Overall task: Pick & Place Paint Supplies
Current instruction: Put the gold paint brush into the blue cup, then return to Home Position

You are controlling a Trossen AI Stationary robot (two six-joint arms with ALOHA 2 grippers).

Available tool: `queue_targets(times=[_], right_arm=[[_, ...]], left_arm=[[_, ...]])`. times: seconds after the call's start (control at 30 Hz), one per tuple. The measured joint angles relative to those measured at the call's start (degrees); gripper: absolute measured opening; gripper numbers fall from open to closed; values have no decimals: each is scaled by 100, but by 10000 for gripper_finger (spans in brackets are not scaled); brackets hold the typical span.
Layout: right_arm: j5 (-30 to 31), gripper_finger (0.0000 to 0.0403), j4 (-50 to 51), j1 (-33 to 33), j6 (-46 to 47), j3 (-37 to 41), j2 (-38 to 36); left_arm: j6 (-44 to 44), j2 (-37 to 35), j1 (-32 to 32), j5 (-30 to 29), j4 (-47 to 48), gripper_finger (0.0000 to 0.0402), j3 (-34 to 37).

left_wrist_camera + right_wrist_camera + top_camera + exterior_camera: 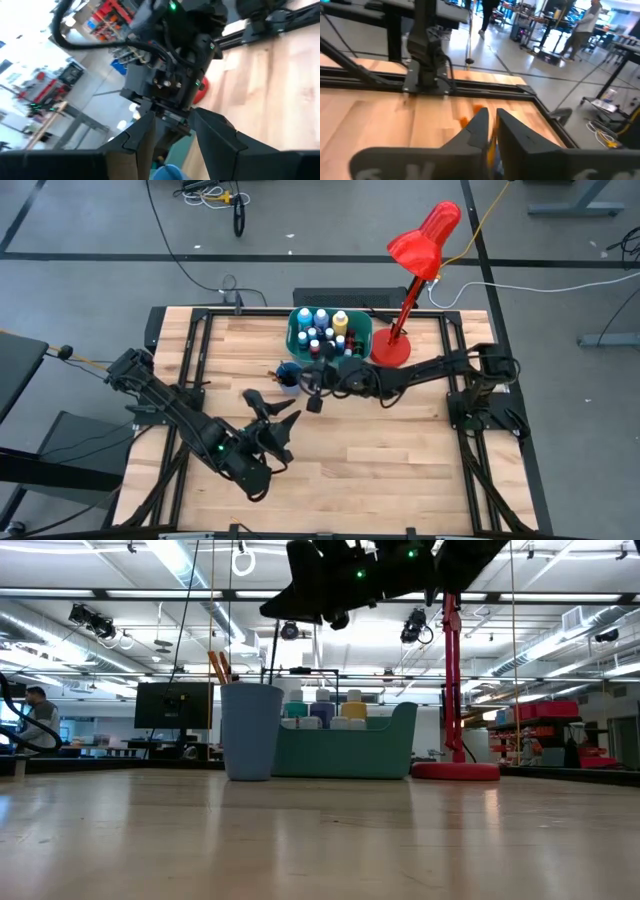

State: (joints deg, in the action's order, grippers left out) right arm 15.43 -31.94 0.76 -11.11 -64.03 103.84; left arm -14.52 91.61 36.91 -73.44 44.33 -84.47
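Planks of pale wood table (400, 460) carry your teal rectangular tub (345, 754) of paint bottles (320, 320); right gripper (312, 383) is at a dark-handled brush (491, 145), left gripper (285, 412) spread

The high view looks straight down on the whole table (340, 450). The low view stands at table-top height, facing level toward the teal tub (345, 750) and the red lamp (455, 690), which the high view shares. Each wrist view looks close past its own dark fingers toward the room.
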Motion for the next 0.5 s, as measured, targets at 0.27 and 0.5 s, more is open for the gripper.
queue_targets(times=[0.27, 0.5], right_arm=[[-297, 92, -55, -59, -22, 0, -4], [-232, 96, 174, 183, -391, 0, -554]], left_arm=[[750, 7, 101, 142, -87, 147, 0], [284, -355, 290, -1235, -25, 147, 0]])
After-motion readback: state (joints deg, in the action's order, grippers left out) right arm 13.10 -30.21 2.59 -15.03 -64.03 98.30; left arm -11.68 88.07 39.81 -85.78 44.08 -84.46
